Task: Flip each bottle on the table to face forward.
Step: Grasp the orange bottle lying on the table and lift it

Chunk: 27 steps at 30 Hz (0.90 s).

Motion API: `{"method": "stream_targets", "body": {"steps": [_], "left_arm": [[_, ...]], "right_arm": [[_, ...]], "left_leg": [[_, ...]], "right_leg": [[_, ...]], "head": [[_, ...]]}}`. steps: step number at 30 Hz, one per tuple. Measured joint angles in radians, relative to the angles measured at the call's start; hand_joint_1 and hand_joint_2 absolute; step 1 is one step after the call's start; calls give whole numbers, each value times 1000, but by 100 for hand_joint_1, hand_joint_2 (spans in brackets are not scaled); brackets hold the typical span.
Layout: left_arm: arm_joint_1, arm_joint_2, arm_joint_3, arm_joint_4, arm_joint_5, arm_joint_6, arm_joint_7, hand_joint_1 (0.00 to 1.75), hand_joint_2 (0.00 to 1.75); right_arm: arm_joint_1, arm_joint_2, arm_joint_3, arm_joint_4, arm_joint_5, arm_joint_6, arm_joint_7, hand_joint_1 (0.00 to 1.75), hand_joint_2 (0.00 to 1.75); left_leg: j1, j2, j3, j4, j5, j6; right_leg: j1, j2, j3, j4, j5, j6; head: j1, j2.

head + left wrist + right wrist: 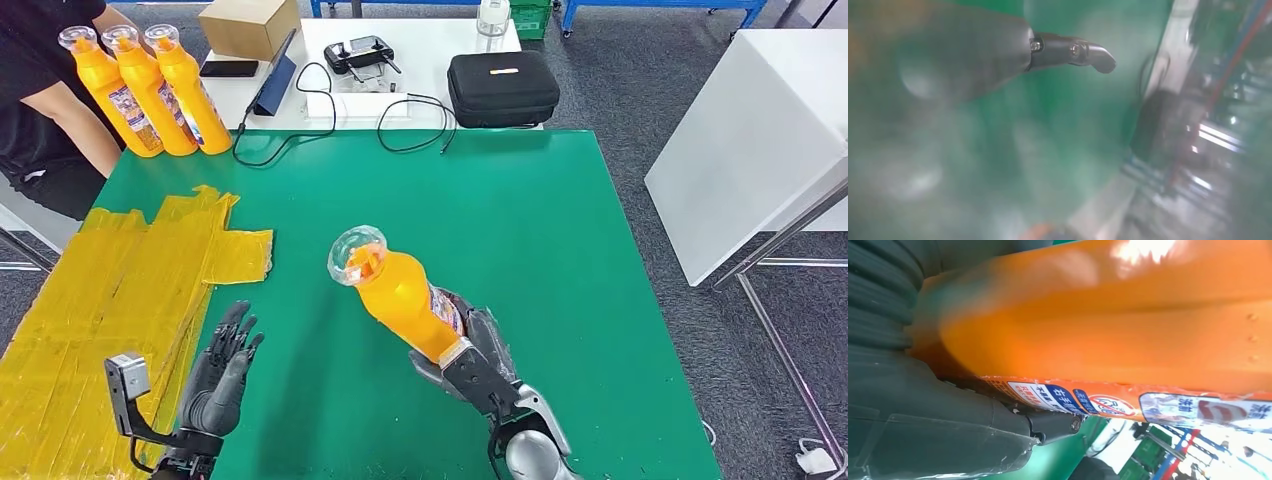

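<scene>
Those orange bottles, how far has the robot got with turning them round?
Three orange bottles already stand upright in a row at the table's far left corner, beside a person, so those look finished. The right hand grips a fourth bottle by its base, tilted above the green table, mid-handling. The left hand is open and holds nothing. What looks left is setting this bottle down label forward.

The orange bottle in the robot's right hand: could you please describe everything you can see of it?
The orange bottle looks like glossy plastic, with a clear faceted cap and a printed label along one side. The right hand grips its lower end, holding it tilted above the green table, cap pointing up and away from the robot.
</scene>
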Motion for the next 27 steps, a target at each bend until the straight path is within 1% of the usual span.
{"method": "stream_targets", "body": {"steps": [3, 5, 9, 18, 23, 27], "left_arm": [[-5, 2, -69, -4, 33, -8, -5, 0, 175], [-11, 4, -113, -8, 36, 4, -14, 0, 175], [-25, 11, -166, -15, 22, 31, -29, 0, 175], [-44, 24, -224, -24, 19, 8, -33, 0, 175], [-57, 27, -232, -25, 23, 6, -37, 0, 175], [-62, 29, -231, -25, 24, 6, -39, 0, 175]], "right_arm": [[-34, 32, 22, 18, -42, -21, -10, 175, 175], [-60, 49, 41, 39, -60, -26, -12, 175, 175], [-105, 72, 78, 89, -80, -31, -6, 175, 175], [-195, 101, 130, 207, -55, -26, 39, 175, 175], [-238, 119, 182, 272, 1, 14, 88, 175, 175], [-257, 131, 214, 305, 14, 25, 101, 175, 175]], "left_leg": [[0, 0, 0, 0, 0, 0], [0, 0, 0, 0, 0, 0], [0, 0, 0, 0, 0, 0], [0, 0, -1, 0, 0, 0], [0, 0, -1, 0, 0, 0], [0, 0, -1, 0, 0, 0]], "right_leg": [[0, 0, 0, 0, 0, 0], [0, 0, 0, 0, 0, 0], [0, 0, 0, 0, 0, 0], [0, 0, 0, 0, 0, 0], [0, 0, 0, 0, 0, 0], [0, -1, 0, 0, 0, 0]], "head": [[0, 0], [0, 0], [0, 0], [0, 0], [0, 0], [0, 0]]}}
